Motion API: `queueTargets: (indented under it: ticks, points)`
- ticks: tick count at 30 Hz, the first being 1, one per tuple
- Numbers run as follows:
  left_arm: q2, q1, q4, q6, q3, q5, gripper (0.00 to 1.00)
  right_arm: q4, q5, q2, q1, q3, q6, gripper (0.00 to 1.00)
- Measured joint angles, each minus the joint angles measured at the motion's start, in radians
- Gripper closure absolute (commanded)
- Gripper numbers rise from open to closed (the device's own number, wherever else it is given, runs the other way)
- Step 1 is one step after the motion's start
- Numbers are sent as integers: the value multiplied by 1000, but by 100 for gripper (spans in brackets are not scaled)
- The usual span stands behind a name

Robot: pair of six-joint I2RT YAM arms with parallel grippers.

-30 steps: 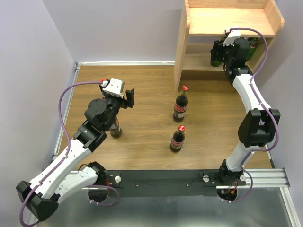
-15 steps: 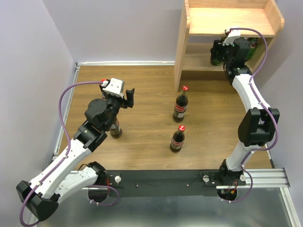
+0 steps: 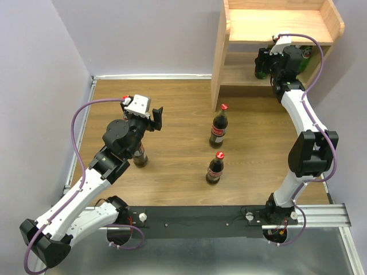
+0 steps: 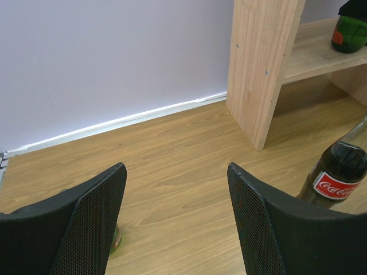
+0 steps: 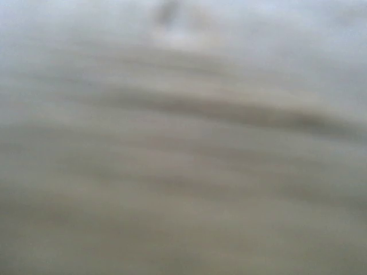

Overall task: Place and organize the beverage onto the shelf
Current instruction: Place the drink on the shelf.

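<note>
The wooden shelf (image 3: 221, 51) stands at the back right. Two cola bottles with red caps (image 3: 218, 126) (image 3: 215, 168) stand on the floor in front of it. One cola bottle (image 4: 338, 175) also shows at the right of the left wrist view. Green bottles (image 3: 261, 64) (image 3: 305, 57) stand on the lower tier, one of them a green bottle (image 4: 350, 31) in the left wrist view. My right gripper (image 3: 278, 60) reaches into that tier, its fingers hidden; its wrist view is only a blur. My left gripper (image 3: 156, 118) (image 4: 175, 169) hangs open over bare floor. Another bottle (image 3: 140, 157) stands under the left arm.
Lilac walls close the floor at the back and left, with a white skirting strip (image 4: 114, 123). The shelf's side panel (image 4: 261, 69) stands ahead and to the right of my left gripper. A black rail (image 3: 195, 220) carries both arm bases at the near edge.
</note>
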Motion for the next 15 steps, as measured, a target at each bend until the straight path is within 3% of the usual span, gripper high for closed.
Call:
queueTargets:
  ticks: [8,15]
  points:
    - [0,0,0,0,0,0,21,3,-11,0,0,-1,15,41]
    - [0,0,0,0,0,0,21,7,-26,0,0,-1,32,34]
